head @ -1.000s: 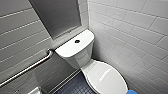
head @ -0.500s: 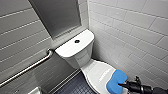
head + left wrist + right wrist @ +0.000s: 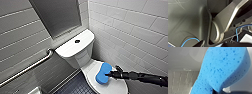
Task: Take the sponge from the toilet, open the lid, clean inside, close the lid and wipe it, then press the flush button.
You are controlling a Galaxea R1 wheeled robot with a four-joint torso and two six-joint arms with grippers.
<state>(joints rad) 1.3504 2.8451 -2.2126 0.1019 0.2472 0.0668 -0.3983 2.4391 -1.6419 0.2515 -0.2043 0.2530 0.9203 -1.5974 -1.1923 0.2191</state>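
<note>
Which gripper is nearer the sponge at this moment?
Right. The right gripper grips the sponge at its edge, over the lid. The left gripper is apart from it, close to the robot's own dark panels and a blue cable.

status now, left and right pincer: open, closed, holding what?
left pincer: open, holding nothing.
right pincer: closed on the sponge, over the lid.

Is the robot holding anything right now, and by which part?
Yes: the right pincer grips the sponge at the middle of its long edge, over the lid.
</note>
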